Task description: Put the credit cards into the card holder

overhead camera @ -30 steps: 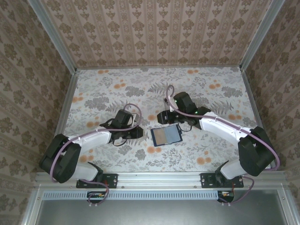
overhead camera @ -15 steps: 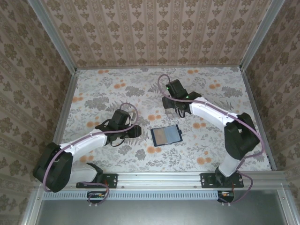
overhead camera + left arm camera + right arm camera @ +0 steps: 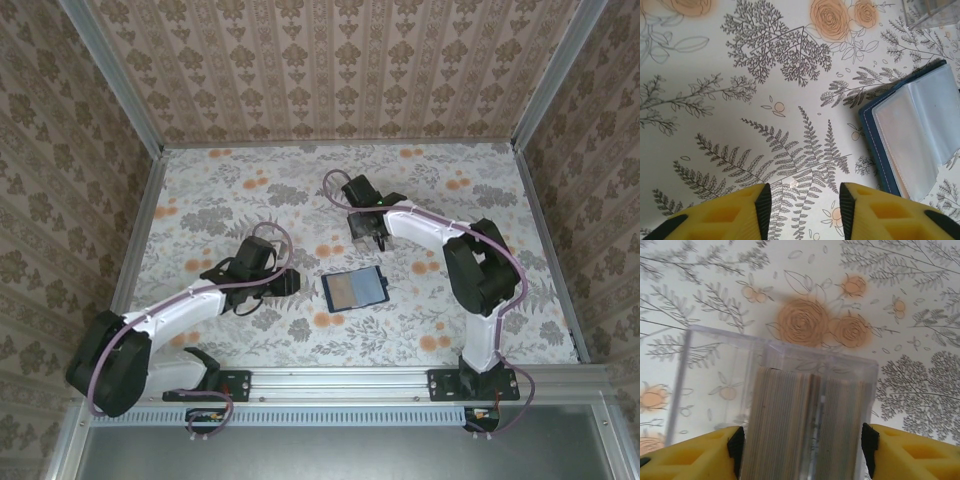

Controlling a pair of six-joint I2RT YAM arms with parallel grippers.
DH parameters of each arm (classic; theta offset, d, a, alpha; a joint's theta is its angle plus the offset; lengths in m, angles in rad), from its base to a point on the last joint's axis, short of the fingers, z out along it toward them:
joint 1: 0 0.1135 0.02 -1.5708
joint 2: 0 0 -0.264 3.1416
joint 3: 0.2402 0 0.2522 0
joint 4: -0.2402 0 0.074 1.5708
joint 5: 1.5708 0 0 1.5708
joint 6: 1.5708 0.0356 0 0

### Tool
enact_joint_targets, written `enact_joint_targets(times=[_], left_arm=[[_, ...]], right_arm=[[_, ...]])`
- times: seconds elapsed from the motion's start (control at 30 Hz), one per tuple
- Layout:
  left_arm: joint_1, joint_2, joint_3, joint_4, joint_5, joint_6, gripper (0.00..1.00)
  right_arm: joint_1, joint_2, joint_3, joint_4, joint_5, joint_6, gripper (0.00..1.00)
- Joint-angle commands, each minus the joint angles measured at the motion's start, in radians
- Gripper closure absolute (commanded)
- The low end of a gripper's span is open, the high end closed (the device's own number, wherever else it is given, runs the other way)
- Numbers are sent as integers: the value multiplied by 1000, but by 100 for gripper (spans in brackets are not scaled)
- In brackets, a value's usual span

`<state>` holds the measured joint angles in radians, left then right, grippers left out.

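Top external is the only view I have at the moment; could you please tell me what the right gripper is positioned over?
Observer: In the right wrist view it is over a clear plastic box holding a stack of cards set on edge. The right gripper has one finger on each side of the stack; I cannot tell whether it touches it.
Operator: Thank you. Does the left gripper have anything in it?
Observer: No. In the left wrist view the left gripper is open with only the patterned table between its fingers. The card holder lies open beside it, clear sleeves facing up.
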<state>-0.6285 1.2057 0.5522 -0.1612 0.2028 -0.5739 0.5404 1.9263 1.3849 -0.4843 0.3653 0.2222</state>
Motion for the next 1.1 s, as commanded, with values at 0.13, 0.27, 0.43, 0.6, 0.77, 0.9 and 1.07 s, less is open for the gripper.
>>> enact_joint_targets(times=[0.13, 0.27, 0.43, 0.6, 0.77, 0.9, 1.07], left_arm=[[-7, -46, 29, -70, -67, 45, 53], [-7, -49, 37, -92, -83, 49, 53], [-7, -49, 45, -106, -90, 51, 53], [-5, -31, 54, -99, -90, 66, 53], [-5, -12, 65, -91, -87, 75, 53], [-5, 3, 87, -110, -87, 84, 53], [-5, 32, 100, -110, -78, 91, 53]], right_arm=[[-3, -21, 32, -88, 126, -17, 36], [-1, -24, 50, -100, 164, -31, 38], [11, -42, 55, -100, 220, -58, 41], [16, -41, 43, -107, 274, -66, 47], [18, -43, 25, -110, 294, -69, 54], [20, -53, 20, -108, 300, -75, 62], [22, -58, 14, -98, 301, -95, 74]])
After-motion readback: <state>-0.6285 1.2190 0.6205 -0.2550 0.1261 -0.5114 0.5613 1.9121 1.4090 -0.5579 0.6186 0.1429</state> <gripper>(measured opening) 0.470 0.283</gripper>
